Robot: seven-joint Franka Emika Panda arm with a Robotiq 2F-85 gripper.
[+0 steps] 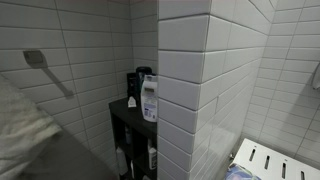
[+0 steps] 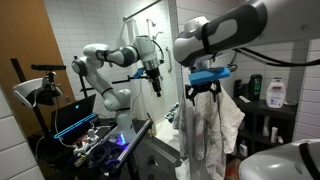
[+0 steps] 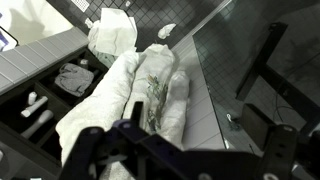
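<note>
One white towel [image 3: 140, 95] is seen hanging close beneath the gripper [image 3: 185, 140], whose arm [image 2: 110, 55] is stretched out level with the wrist turned down. The black fingers are spread wide, with nothing clasped. In an exterior view the towel is draped over a partition. Beyond, a black shelf [image 1: 125, 112] bearing a white bottle [image 1: 150, 98] is set against the tiled wall [image 1: 185, 90].

In an exterior view, a white bottle with a blue label [image 1: 149, 98] stands on a black shelf [image 1: 120, 112] at the middle of the frame, with a dark bottle [image 1: 132, 86] just behind it. A grey grab bar [image 1: 45, 70] is fixed to the white tiled wall [image 1: 185, 60] at upper left. A wooden panel [image 2: 25, 40] fills the upper left of an exterior view.
</note>
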